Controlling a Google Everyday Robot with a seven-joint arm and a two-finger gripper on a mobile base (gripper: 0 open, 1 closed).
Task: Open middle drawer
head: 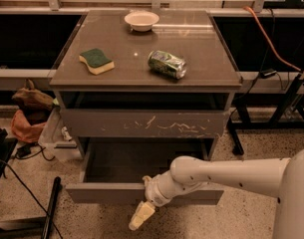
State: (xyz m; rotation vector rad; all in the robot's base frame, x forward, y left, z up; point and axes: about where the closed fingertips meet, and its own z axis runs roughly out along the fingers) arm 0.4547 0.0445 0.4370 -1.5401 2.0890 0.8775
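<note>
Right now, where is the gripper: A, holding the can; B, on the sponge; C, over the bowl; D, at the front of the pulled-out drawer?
D: the gripper is at the front edge of the pulled-out middle drawer, well below the bowl, sponge and can on the cabinet top.

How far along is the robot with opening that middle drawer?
Done: the middle drawer is pulled well out, its dark inside showing under the scratched drawer front. In hand: the gripper hangs at the open drawer front's lower edge. Left: probably only drawing the arm away.
</note>
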